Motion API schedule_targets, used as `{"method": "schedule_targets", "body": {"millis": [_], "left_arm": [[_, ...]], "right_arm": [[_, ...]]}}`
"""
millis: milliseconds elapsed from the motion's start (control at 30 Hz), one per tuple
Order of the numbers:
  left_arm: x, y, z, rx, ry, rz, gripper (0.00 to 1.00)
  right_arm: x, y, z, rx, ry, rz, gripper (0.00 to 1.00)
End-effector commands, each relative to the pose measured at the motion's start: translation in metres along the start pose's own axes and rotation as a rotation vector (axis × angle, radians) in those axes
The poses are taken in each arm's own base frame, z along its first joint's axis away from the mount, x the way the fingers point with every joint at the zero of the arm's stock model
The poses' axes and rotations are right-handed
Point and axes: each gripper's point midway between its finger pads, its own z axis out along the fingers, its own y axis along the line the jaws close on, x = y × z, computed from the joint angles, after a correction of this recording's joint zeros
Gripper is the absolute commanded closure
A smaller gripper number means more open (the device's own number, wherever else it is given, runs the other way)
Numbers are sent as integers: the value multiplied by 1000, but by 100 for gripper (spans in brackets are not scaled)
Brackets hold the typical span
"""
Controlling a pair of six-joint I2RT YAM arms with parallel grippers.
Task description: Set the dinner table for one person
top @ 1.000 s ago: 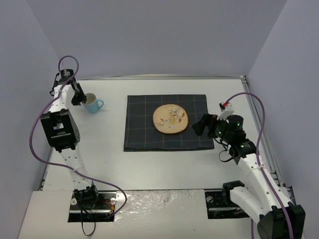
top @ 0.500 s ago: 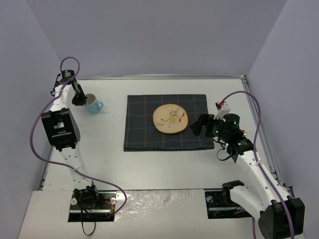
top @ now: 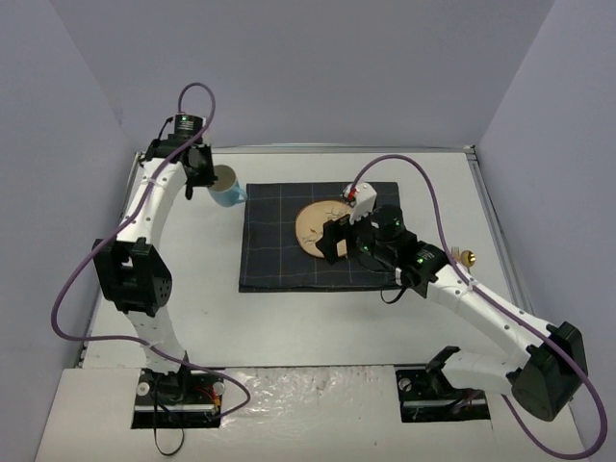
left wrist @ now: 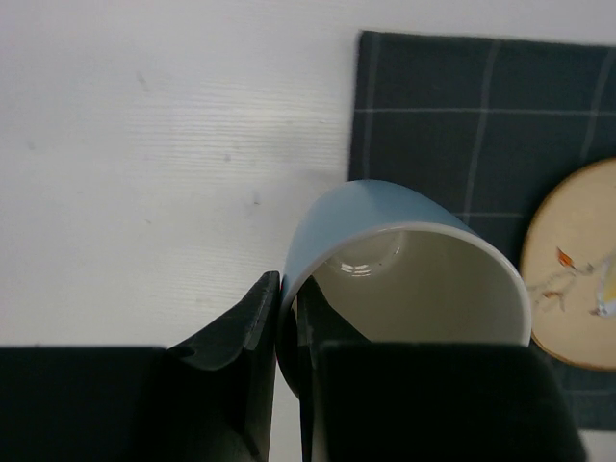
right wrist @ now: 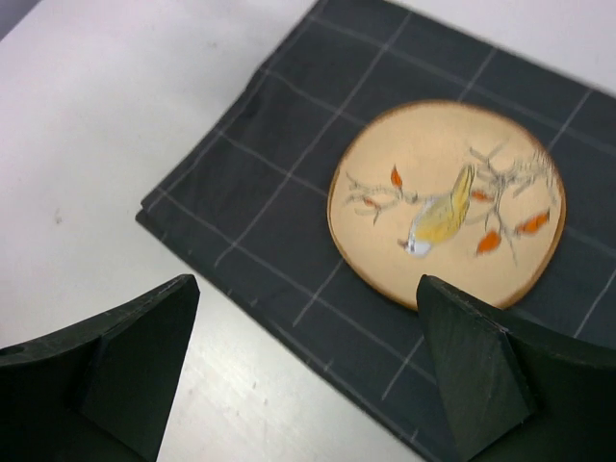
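My left gripper (top: 205, 179) is shut on the rim of a light blue mug (top: 228, 187), one finger inside and one outside, and holds it tilted by the far left corner of the dark checked mat (top: 274, 260). In the left wrist view the mug (left wrist: 385, 226) fills the middle, pinched at my gripper (left wrist: 289, 327). A round tan plate with a bird picture (top: 312, 225) lies on the mat. My right gripper (top: 334, 241) is open and empty above the plate's near right part. The right wrist view shows the plate (right wrist: 448, 202), the mat (right wrist: 260, 192) and my gripper (right wrist: 308, 366). The mat and plate rest on the white dinner table (top: 289, 318).
A small gold-coloured object (top: 469, 257) lies on the table to the right of the mat. The table's metal rim (top: 496, 231) runs along the right side. Grey walls close in the back and sides.
My left gripper has carried the mug right, from the far left of the table to the mat's far left corner. My right arm has swung left over the mat and plate.
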Motion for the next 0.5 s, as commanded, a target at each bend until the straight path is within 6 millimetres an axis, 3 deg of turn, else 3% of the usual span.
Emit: {"method": "schedule_targets", "body": {"millis": [0,67,233,467], "left_arm": [[-3,-35,-41,63,-69,47,100],[6,-64,-50,107,-56,103,100],[10,-94,-66,160,-70,148,100],[12,-109,-79,166,-88,177,100]], "right_arm": [[-62,26,11,-31,-203,-140,9],[-80,35,18,-47,-270,-214,14],[-88,44,48,-66,-283,-281,15],[-91,53,76,-80,-270,-300,22]]}}
